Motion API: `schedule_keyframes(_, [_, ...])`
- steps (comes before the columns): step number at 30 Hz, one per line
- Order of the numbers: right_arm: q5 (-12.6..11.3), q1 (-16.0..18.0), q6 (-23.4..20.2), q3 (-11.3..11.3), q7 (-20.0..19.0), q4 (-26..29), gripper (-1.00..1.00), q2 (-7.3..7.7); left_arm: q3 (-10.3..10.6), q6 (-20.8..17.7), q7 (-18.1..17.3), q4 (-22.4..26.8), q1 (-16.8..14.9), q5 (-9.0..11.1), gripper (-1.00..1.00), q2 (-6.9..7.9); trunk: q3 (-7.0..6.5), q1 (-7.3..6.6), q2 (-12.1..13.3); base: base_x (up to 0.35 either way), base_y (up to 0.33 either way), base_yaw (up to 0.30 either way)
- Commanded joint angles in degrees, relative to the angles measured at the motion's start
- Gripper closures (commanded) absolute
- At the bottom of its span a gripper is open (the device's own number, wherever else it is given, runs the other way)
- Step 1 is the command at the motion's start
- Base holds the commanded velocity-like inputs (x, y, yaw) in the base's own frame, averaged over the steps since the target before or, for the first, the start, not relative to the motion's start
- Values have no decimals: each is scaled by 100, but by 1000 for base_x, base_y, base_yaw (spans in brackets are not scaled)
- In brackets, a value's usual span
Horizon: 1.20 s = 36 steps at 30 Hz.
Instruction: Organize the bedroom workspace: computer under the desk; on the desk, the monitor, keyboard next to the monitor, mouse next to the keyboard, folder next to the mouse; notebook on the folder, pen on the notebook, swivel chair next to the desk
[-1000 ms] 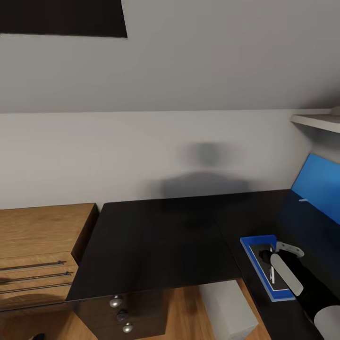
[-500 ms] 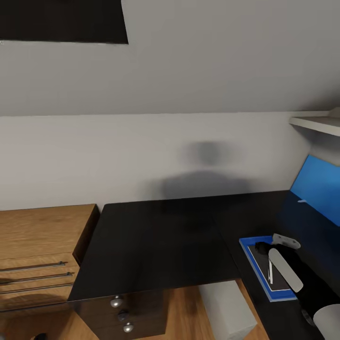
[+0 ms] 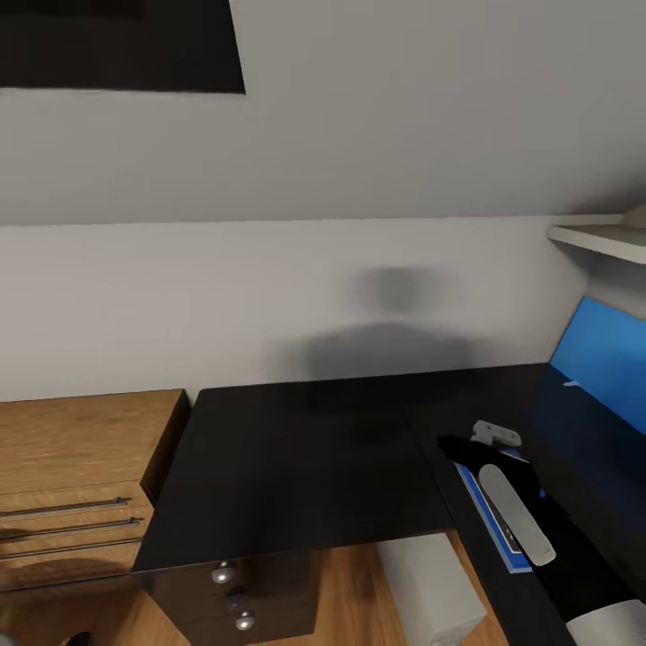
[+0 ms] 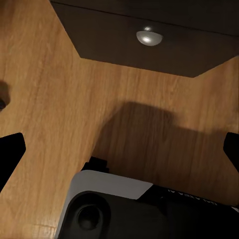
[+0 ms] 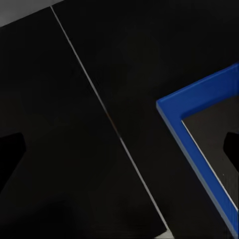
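The black desk (image 3: 305, 449) runs into a corner, with the monitor's blue screen at the right. The blue folder (image 3: 489, 525) lies on the right wing, mostly covered by my right arm. In the right wrist view the folder's corner (image 5: 199, 124) carries the grey notebook (image 5: 219, 139). My right gripper (image 3: 456, 446) hovers open over the folder's far left corner, its fingers (image 5: 11, 154) wide apart with nothing between them. The grey computer (image 3: 431, 583) stands under the desk. My left gripper (image 4: 119, 149) hangs open above the wooden floor. The pen is hidden; keyboard and mouse are out of view.
A light wooden dresser (image 3: 81, 449) adjoins the desk's left end. Silver-knobbed drawers (image 3: 222, 572) sit below the desk front, one knob (image 4: 148, 36) near my left gripper. A white shelf (image 3: 597, 235) juts out at the upper right. My own base (image 4: 114, 209) is below the left gripper.
My right gripper moved left and away from over the notebook to the folder's far left corner. The pen, seen lying on the notebook before, is now behind my arm.
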State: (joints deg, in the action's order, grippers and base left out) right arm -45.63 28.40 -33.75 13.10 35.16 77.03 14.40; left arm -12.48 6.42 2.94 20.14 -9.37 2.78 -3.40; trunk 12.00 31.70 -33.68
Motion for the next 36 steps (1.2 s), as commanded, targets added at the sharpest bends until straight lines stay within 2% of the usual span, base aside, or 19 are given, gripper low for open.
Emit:
schedule_keyframes(1, [-46, -22, -59, 19, 58, 89, -100, -48, 2, 17, 14, -1, -3, 29, -100, -2, -9, -20, 34, 0, 0, 0])
schedule_keyframes(3, [-45, -77, -149, 25, 59, 245, -100, -143, 1, 17, 11, -1, -3, 29, -100, 1, -27, -42, 74, 0, 0, 0])
schedule_keyframes(4, [-43, -156, -257, 38, 61, 455, -100, -275, 3, 26, 11, -1, -3, 29, -100, 1, -27, -42, 74, 0, 0, 0])
schedule_keyframes(5, [-43, -176, -285, 54, 61, 508, -100, -315, 2, 35, 12, -1, -3, 31, -100, 3, -27, -42, 74, 0, 0, 0])
schedule_keyframes(12, [-43, -216, -324, 205, 55, 585, -100, -424, -1, 57, 12, -1, -3, 31, -100, 6, -27, -42, 74, -20, 0, 0])
schedule_keyframes(13, [-26, -221, -298, 499, 54, 560, -100, -446, -8, 61, 14, -1, -3, 31, -100, 12, -27, -42, 74, -308, 121, 0])
schedule_keyframes(36, [-1, -221, -305, 595, 58, 517, -100, -447, -8, 56, 14, -1, -3, 29, -100, 15, -27, -42, 74, -297, 185, 0])
